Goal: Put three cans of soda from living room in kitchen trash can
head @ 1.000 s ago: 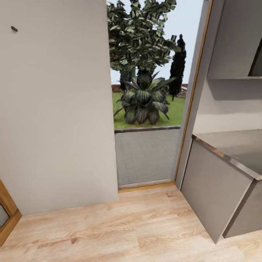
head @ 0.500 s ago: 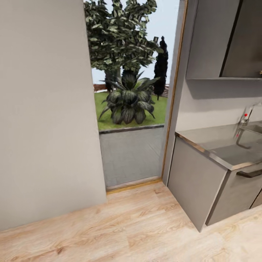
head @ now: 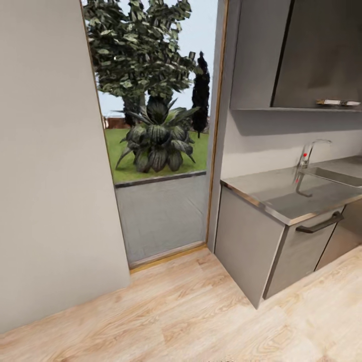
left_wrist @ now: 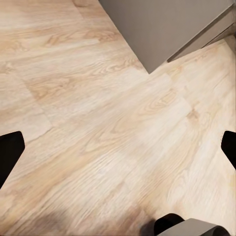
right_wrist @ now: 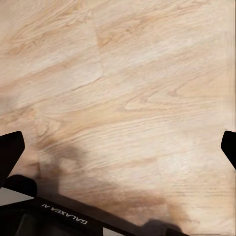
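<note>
Light wood plank floor (head: 191, 311); grey cabinet (head: 261, 241) standing on it, right of doorway (head: 161, 201). Steel counter (head: 281, 193) atop cabinet.

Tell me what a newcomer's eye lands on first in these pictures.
First, the tall open doorway at centre, framing a spiky dark-green plant on the lawn with a leafy tree behind it. Next, the grey kitchen cabinet with its shiny steel countertop at right, carrying a chrome tap. Pale wood plank floor spreads below.

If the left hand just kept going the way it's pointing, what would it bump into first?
Most likely the wood floor: the left hand is open and aimed down at bare planks, with nothing between. The grey cabinet sits off to one side of that line.
</note>
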`<state>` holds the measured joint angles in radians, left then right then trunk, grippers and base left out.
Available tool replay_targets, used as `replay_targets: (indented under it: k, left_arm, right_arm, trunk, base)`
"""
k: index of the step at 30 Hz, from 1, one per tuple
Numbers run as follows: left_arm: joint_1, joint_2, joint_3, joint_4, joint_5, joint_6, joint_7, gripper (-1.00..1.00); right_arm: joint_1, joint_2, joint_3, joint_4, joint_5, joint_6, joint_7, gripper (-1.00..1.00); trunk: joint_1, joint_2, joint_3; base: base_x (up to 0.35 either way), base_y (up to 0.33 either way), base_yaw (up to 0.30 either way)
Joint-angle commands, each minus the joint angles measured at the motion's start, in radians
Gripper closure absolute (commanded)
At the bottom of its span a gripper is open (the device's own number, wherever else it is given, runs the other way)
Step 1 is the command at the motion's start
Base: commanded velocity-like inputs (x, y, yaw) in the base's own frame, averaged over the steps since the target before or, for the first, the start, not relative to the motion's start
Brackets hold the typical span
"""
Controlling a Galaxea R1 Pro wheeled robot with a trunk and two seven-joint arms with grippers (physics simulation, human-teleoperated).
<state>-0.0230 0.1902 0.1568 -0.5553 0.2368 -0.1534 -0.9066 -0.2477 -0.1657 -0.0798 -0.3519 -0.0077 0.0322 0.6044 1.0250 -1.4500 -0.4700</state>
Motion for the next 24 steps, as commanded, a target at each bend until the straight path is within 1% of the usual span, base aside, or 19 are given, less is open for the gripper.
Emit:
replay_targets:
  k: [1,24]
  left_arm:
    - [0.000,0.000,0.000,0.000,0.000,0.000,0.000,-1.00]
    - [0.000,0.000,0.000,0.001,-0.001,0.002,0.002,-1.00]
  right_arm:
    - [0.000,0.000,0.000,0.000,0.000,0.000,0.000,-1.00]
    - [0.001,0.000,0.000,0.001,0.002,0.000,-0.002,-1.00]
  trunk:
    - [0.000,0.000,0.000]
    - [0.000,0.000,0.006]
  base:
    - [0.000,0.000,-0.262]
    - [0.000,0.000,-0.262]
